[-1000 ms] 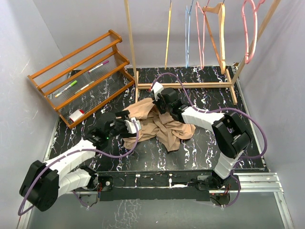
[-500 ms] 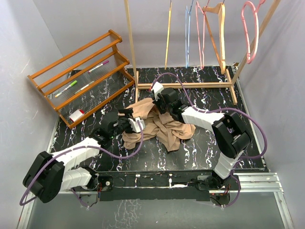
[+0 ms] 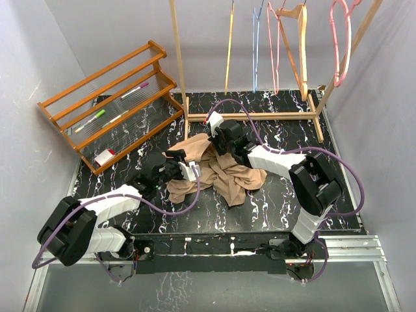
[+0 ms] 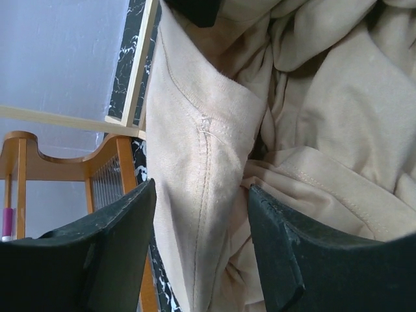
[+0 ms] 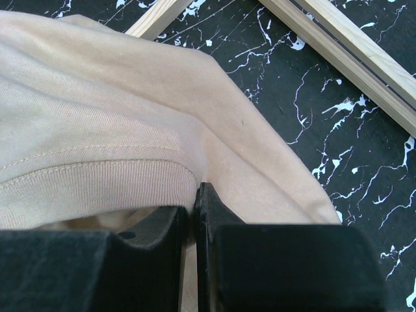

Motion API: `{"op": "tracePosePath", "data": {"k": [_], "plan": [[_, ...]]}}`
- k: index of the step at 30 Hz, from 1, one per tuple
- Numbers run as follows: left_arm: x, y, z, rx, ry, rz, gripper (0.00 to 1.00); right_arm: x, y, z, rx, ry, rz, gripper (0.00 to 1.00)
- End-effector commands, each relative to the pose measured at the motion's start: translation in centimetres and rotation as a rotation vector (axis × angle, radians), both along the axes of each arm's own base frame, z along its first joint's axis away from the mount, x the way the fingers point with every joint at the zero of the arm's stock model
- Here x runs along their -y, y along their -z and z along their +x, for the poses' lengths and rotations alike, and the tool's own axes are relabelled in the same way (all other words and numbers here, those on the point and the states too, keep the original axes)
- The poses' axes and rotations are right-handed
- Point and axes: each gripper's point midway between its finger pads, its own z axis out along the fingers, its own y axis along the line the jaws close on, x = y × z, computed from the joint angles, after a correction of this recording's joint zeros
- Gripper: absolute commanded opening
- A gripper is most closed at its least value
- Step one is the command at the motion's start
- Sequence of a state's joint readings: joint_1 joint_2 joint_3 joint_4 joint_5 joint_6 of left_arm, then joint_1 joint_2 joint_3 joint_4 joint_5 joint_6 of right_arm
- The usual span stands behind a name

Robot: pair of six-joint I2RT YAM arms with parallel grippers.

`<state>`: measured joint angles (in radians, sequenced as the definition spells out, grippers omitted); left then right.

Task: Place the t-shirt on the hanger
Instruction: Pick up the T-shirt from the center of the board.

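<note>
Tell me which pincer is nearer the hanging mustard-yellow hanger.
Right. The right pincer clamps the far edge of the t-shirt, below the hanging hanger; the left pincer straddles a fold on its near-left side, farther away.

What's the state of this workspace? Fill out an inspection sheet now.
Surface: black marbled table.
Job's things: t-shirt crumpled mid-table; hanger hanging on the wooden frame, not yet used.
Clutter: orange rack with pens; wooden hanger and thin ones on the frame.
Grippers: left pincer open astride a seamed shirt fold; right pincer shut on the shirt's ribbed edge.
Cables: purple cables loop along both arms.
Surroundings: plain grey walls.
</note>
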<state>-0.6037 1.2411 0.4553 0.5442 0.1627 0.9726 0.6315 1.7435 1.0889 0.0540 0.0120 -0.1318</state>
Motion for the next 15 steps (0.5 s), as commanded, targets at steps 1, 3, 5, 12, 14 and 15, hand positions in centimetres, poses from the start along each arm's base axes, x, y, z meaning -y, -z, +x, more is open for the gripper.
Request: {"op": "tracePosePath", "data": {"k": [1,3,5,12,14,15], "plan": [[-0.3,0.4,0.7,0.031,-0.033,0.010,0.53,0.0,-3.3,0.9,0.083,0.020,0.059,0.08],[-0.3,0.4,1.0,0.031,-0.043,0.010,0.46,0.1,-3.3,0.9,0.083,0.021,0.057,0.08],[-0.3,0.3,1.2,0.030,-0.049,0.007,0.35,0.1,-3.4,0.8,0.085,0.020,0.058,0.08],[-0.7,-1.6,2.9,0.020,-0.155,-0.040,0.00,0.4,-4.0,0.7,0.095,0.022,0.064,0.08],[-1.1,-3.3,3.9,0.009,-0.209,-0.080,0.00,0.6,-4.2,0.5,0.097,0.021,0.060,0.08],[-1.3,-4.2,4.4,-0.005,-0.240,-0.104,0.00,0.8,-4.3,0.3,0.092,0.016,0.056,0.08]]}}
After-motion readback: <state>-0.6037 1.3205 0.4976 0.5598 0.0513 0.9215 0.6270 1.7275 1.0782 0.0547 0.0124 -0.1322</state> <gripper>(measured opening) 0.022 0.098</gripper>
